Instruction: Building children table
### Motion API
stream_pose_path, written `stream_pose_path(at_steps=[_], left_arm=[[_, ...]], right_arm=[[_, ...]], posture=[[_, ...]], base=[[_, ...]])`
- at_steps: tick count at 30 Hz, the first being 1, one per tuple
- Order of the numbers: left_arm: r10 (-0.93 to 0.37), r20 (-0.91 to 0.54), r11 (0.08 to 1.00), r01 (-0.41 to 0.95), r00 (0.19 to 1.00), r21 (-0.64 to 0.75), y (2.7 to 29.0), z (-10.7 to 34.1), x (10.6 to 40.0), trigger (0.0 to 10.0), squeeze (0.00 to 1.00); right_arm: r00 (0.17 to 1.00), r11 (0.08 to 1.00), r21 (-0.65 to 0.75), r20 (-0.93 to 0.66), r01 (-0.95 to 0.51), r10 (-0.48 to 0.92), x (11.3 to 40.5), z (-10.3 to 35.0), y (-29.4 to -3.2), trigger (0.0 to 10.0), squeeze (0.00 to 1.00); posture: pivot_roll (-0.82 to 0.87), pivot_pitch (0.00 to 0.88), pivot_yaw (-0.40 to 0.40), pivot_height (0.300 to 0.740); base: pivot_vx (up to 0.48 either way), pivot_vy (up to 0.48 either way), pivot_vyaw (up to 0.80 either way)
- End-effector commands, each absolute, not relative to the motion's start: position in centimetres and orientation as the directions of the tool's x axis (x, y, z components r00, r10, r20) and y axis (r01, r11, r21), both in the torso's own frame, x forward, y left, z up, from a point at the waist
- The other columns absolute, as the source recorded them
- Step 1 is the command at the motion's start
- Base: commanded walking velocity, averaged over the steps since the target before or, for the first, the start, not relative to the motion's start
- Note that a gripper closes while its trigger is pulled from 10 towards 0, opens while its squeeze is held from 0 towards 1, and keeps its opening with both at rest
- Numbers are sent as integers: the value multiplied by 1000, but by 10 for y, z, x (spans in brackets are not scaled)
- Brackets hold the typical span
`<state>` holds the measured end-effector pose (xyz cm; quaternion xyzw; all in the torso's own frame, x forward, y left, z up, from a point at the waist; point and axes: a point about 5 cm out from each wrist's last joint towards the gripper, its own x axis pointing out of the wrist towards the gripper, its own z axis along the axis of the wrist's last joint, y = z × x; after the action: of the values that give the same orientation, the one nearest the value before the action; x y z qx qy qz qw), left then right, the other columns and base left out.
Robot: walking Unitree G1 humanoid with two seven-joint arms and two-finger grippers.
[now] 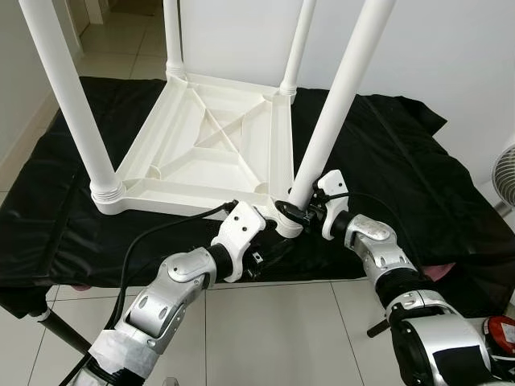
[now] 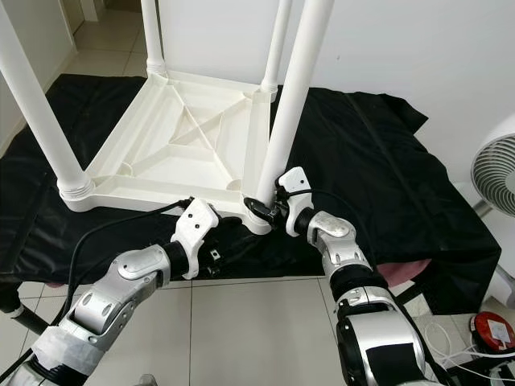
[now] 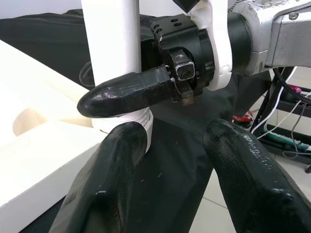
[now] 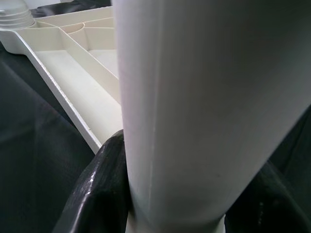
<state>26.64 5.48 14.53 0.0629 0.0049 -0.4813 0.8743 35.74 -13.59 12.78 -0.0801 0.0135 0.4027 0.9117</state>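
Note:
A white children's table (image 1: 201, 137) lies upside down on a black cloth, with its legs pointing up. My right gripper (image 1: 294, 211) is shut on the near-right leg (image 1: 338, 96) just above its screw collar at the table's near corner. In the right wrist view the leg (image 4: 204, 107) stands between both black fingers (image 4: 102, 184). My left gripper (image 3: 175, 160) is open, low at the same corner, one finger (image 3: 112, 174) under the collar (image 3: 141, 121). The right gripper's finger (image 3: 121, 94) wraps the leg just above it.
The black cloth (image 1: 402, 153) covers a low platform whose near edge drops to tiled floor (image 1: 282, 330). A white fan (image 2: 495, 173) stands at the right. A red device (image 2: 492, 328) and cables lie on the floor by my right arm. A white wall is behind.

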Motion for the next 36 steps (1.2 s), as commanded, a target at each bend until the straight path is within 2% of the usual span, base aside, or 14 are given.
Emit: stream_pose_path(at_steps=[1,2,3,7,11,13,16,25,27,28,29,35,36], left_arm=[[-864,-77,489,866,497,105,53,144,265,10000,0],[-864,-77,489,866,497,105,53,144,265,10000,0],[-865,-77,487,867,496,105,52,144,265,10000,0],[-866,-78,486,868,494,105,52,144,265,10000,0],[-866,-76,487,867,495,104,52,144,264,10000,0],[-866,-76,487,867,495,104,52,144,264,10000,0],[-866,-75,487,867,495,101,52,144,263,10000,0],[-871,-78,479,873,486,96,51,143,262,10000,0],[-873,-79,475,875,482,96,50,142,262,10000,0],[-873,-79,475,875,482,96,50,142,262,10000,0],[-875,-77,471,877,478,95,48,142,262,10000,0],[-876,-76,470,877,477,97,47,143,262,10000,0],[-875,-76,470,877,478,98,47,142,262,10000,0]], right_arm=[[666,650,-149,-138,-746,733,353,118,-140,0,0],[666,650,-149,-138,-746,733,353,118,-140,0,0],[671,657,-140,-128,-741,730,353,117,-140,10000,0],[701,689,-131,-108,-713,705,352,117,-142,10000,0],[793,783,-126,-97,-610,602,355,114,-148,10000,0],[793,783,-126,-97,-610,602,355,114,-148,10000,0],[862,854,-117,-79,-507,501,357,113,-153,10000,0],[947,946,-39,-29,-321,320,350,112,-149,10000,0],[981,981,13,-23,-195,195,346,109,-145,10000,0],[981,981,13,-23,-195,195,346,109,-145,10000,0],[996,995,37,8,-91,91,336,108,-133,10000,0],[999,997,69,23,-40,39,323,107,-111,10000,0],[997,995,68,28,-68,66,320,108,-104,10000,0]], posture=[[44,0,-83,740],[44,0,-83,740],[42,0,-83,740],[39,0,-85,740],[40,0,-88,740],[40,0,-88,740],[34,0,-87,740],[24,0,-88,740],[22,0,-91,740],[22,0,-91,740],[23,0,-93,740],[31,0,-99,740],[32,0,-99,740]], base=[[0,0,0],[0,0,0],[0,0,0],[0,0,0],[0,0,0],[0,0,0],[0,0,0],[0,0,0],[0,0,0],[0,0,0],[0,0,0],[0,0,0],[0,0,0]])
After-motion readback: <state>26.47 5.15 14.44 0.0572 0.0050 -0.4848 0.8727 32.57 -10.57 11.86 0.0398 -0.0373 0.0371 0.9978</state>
